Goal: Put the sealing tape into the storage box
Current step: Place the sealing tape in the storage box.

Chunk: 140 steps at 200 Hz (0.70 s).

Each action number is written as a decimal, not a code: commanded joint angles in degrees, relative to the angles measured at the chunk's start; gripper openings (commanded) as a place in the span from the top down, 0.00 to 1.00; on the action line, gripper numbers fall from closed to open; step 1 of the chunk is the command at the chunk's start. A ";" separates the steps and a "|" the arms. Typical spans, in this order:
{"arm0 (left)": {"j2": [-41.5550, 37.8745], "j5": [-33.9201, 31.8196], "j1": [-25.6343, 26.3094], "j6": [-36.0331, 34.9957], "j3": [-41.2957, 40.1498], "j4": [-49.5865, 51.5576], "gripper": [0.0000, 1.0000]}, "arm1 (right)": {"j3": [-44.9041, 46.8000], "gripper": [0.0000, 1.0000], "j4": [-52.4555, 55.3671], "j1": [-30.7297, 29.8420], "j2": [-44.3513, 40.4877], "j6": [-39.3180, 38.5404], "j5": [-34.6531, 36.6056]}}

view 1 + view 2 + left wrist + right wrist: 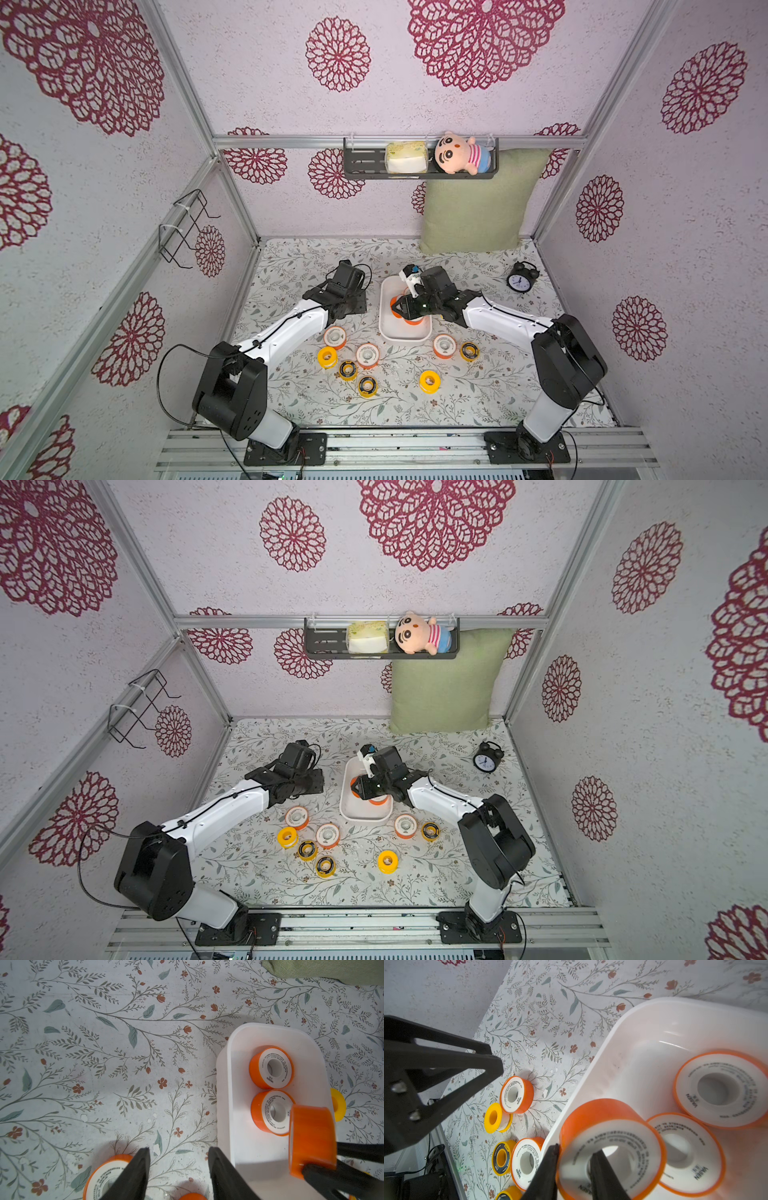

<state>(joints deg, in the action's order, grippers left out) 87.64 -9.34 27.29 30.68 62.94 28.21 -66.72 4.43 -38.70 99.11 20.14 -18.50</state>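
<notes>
The white storage box stands mid-table, with two orange sealing tape spools lying flat inside. My right gripper hangs over the box's near end, shut on a third orange spool, one finger through its hole and one outside the rim. That spool is tilted on edge above the box floor. My left gripper hovers open just left of the box wall, nothing between its fingers. Several loose spools, orange, yellow and yellow with black faces, lie in front of the box.
A black alarm clock stands at the back right. A green pillow leans on the back wall under a black shelf holding a plush doll. A wire rack hangs on the left wall.
</notes>
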 commanded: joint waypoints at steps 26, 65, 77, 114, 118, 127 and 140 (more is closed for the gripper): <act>-1.78 -0.41 -0.57 0.08 -0.54 -0.31 0.48 | -3.25 0.72 5.40 -1.54 2.69 -2.55 -1.70; -1.62 -0.33 -0.57 0.08 -0.54 -0.26 0.48 | -3.36 0.72 7.65 -2.25 4.03 -3.07 -1.10; -1.60 -0.33 -0.58 0.08 -0.60 -0.26 0.48 | -3.42 0.72 8.43 -2.43 4.16 -3.35 -0.70; -1.43 -0.33 -0.57 0.07 -0.58 -0.25 0.48 | -3.29 0.72 10.55 -2.79 4.42 -3.88 0.67; -1.42 -0.28 -0.59 0.07 -0.58 -0.28 0.48 | -3.31 0.72 10.84 -2.79 4.50 -3.85 0.85; -1.39 -0.24 -0.57 0.08 -0.60 -0.26 0.48 | -3.33 0.72 11.40 -2.87 4.66 -3.98 1.17; -1.33 -0.24 -0.57 0.08 -0.55 -0.25 0.48 | -3.33 0.72 12.24 -3.01 4.78 -4.19 1.70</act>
<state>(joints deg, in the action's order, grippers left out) 87.61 -9.54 27.16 30.68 62.94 28.21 -68.49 14.26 -41.19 103.53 17.52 -18.28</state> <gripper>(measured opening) 0.521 0.283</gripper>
